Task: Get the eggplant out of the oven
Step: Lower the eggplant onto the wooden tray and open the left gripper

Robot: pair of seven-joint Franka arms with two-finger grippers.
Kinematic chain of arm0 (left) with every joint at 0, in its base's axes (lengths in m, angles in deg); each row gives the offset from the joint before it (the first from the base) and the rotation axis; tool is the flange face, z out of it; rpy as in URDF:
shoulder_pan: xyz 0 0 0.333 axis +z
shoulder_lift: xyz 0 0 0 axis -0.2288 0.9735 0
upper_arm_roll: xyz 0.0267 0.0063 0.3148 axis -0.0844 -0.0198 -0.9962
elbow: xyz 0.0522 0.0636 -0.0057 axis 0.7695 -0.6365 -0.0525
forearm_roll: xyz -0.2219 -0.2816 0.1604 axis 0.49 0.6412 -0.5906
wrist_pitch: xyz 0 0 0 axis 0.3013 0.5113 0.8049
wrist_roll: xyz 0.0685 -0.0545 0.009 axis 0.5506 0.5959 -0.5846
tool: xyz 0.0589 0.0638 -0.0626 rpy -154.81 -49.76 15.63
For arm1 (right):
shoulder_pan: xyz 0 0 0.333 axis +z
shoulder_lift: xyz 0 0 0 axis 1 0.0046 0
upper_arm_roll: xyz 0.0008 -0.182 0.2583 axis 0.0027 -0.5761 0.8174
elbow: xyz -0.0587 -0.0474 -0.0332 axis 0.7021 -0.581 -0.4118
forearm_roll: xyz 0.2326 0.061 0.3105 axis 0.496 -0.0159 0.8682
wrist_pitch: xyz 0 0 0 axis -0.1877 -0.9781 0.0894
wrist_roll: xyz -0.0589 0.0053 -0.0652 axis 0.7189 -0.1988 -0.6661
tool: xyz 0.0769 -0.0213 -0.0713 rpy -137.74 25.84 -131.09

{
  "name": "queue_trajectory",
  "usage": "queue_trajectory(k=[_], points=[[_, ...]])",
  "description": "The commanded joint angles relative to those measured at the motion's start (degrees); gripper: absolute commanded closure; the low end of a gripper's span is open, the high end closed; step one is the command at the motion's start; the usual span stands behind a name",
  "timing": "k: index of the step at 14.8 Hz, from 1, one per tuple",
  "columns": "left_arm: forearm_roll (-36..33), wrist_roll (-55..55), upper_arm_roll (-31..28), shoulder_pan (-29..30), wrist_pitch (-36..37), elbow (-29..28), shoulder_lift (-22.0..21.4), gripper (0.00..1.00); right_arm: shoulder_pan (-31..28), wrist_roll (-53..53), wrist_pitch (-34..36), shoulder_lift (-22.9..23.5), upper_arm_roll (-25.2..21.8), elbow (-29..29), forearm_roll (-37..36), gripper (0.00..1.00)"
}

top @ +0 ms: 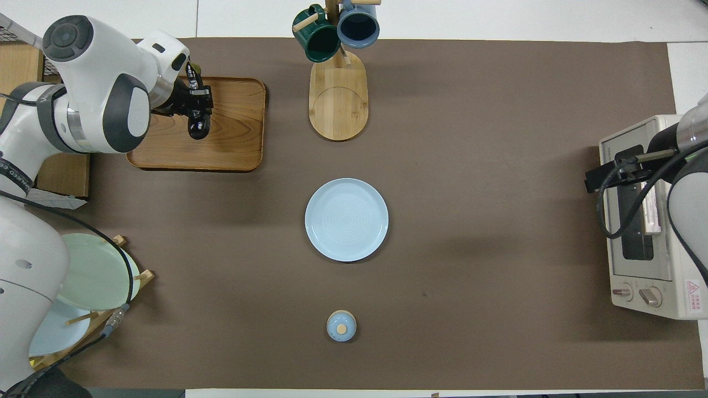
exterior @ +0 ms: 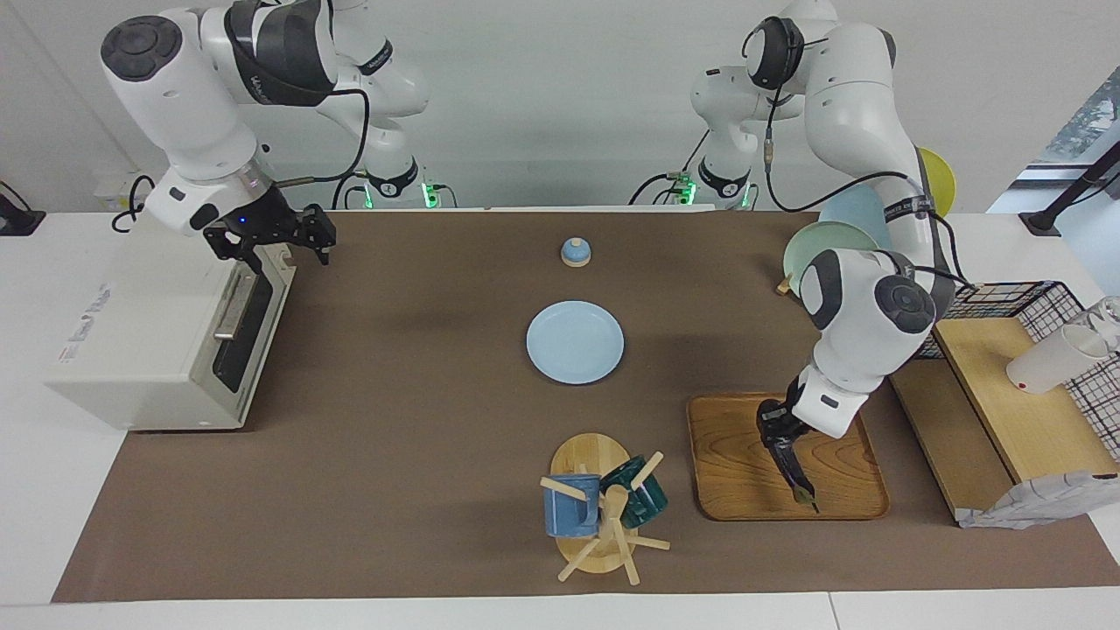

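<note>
The dark purple eggplant lies roughly level in my left gripper, stem end away from the robots, which is shut on it over the wooden tray. It is just above the tray's surface. In the overhead view the eggplant shows in the left gripper, over the tray. The cream-white oven stands at the right arm's end of the table with its dark glass door shut. My right gripper is open and empty over the oven's top front edge. The oven also shows in the overhead view.
A light blue plate lies mid-table, with a small blue lidded knob nearer the robots. A mug tree with blue and green mugs stands beside the tray. A dish rack with plates, a wooden shelf and a wire basket are at the left arm's end.
</note>
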Motion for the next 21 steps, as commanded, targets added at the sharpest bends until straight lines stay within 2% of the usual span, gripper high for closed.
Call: queue_trajectory(k=[1, 11, 12, 13, 14, 17, 19, 21], points=[[0.09, 1.53, 0.30, 0.64, -3.36, -1.23, 0.69, 1.00, 0.36, 0.47, 1.58, 0.63, -0.29, -1.41, -1.15, 0.00], [0.18, 7.07, 0.30, 0.82, -3.72, -6.86, -1.86, 1.00, -1.30, 0.91, 1.40, 0.02, -0.65, -0.89, -0.19, 0.00], [0.18, 6.98, 0.30, 0.91, -3.81, -6.87, -1.95, 0.96, -1.30, 0.91, 0.97, 0.11, -0.56, -0.88, -0.19, 0.00], [0.18, 6.98, 0.30, 1.00, -3.90, -6.69, -1.95, 0.38, -1.30, 1.00, 0.70, 0.11, -0.56, -0.97, -0.19, 0.00], [0.18, 6.98, 0.30, 1.08, -3.64, -6.43, -2.04, 0.00, -1.22, 0.83, 0.79, 0.11, -0.56, -0.97, -0.19, 0.00], [0.18, 6.98, 0.30, 1.26, -2.06, -6.08, -3.44, 0.00, -1.22, 0.82, 0.79, -0.07, -0.38, -1.15, -0.19, 0.00], [0.27, 6.81, 0.21, 1.35, 0.74, -5.90, -6.07, 0.00, -0.96, 0.82, 0.70, -0.24, -0.21, -1.32, -0.10, 0.00], [0.36, 4.53, 0.21, 1.52, 4.17, -6.16, -10.63, 0.00, -0.69, 0.91, 1.14, -0.60, 0.06, -1.32, -0.10, 0.00]])
